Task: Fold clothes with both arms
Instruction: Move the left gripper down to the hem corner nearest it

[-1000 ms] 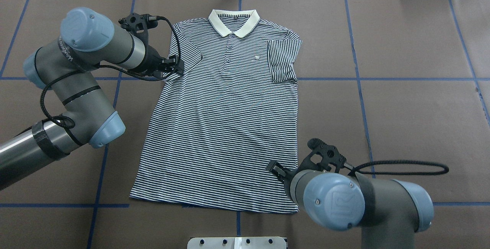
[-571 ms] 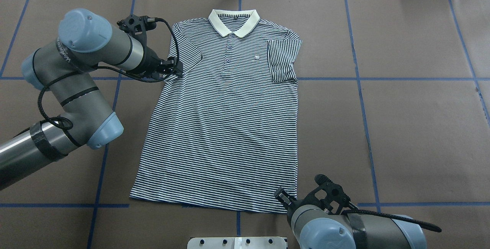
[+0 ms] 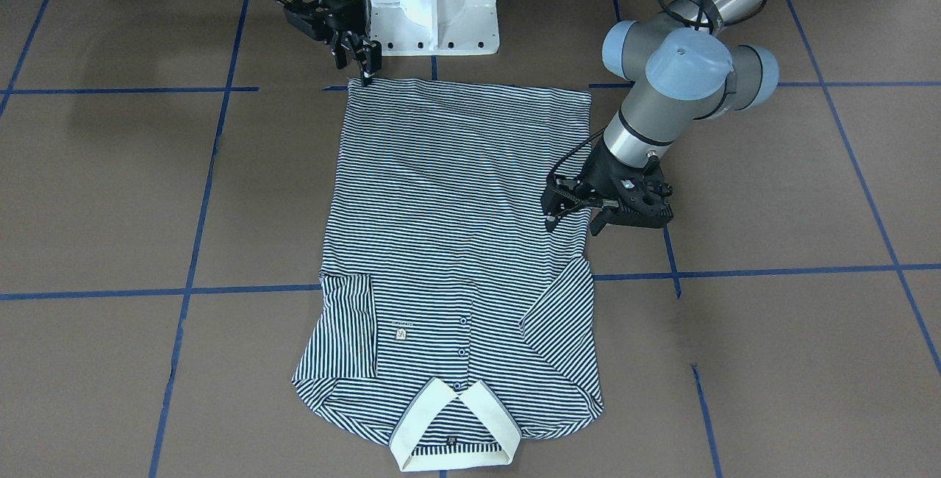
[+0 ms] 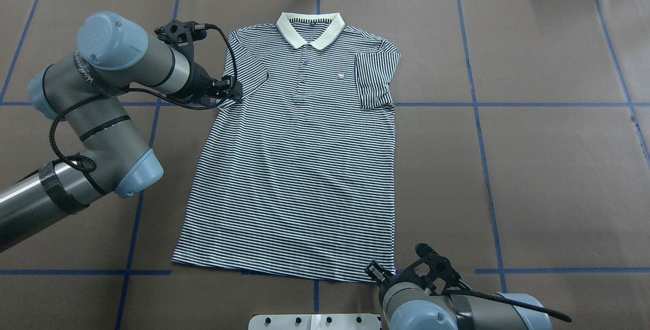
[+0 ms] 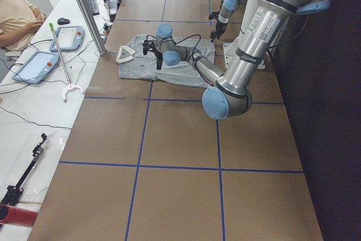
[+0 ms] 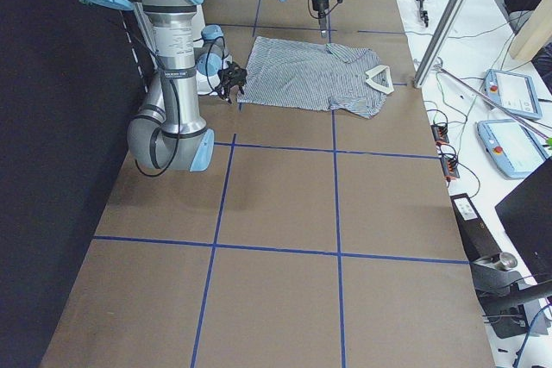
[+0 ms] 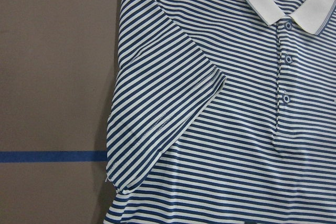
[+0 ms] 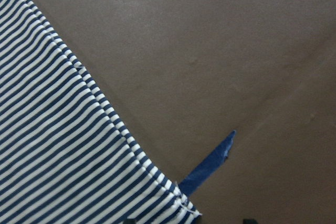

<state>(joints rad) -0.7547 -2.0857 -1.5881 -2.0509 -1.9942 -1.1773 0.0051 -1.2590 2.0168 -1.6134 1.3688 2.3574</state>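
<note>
The striped polo shirt [image 4: 294,167] lies face up and flat on the brown table [image 4: 548,167], its cream collar [image 4: 308,28] at the end far from the robot and its hem at the near end. The left gripper [image 3: 573,226] points down over the shirt's side edge, just hemward of the nearer sleeve [image 7: 157,124]; its jaws stand wide apart, one finger above the striped cloth and the other above bare table, with nothing between them. Whether the fingertips touch the fabric cannot be told. That sleeve lies slanted inward over the body of the shirt, between this gripper and the collar. The right gripper [image 3: 356,70] stands at the opposite side's hem corner [image 8: 181,205], its jaws also spread wide, and its wrist camera shows the corner lying in the gap between the two fingertips, not pinched. A strip of blue tape [image 8: 210,163] peeks out from under the cloth just beside that corner. Up the same side from the right gripper, toward the collar, the other sleeve [image 4: 375,80] is folded in over the chest. The white pedestal [image 3: 434,0] stands just behind the right gripper.
</note>
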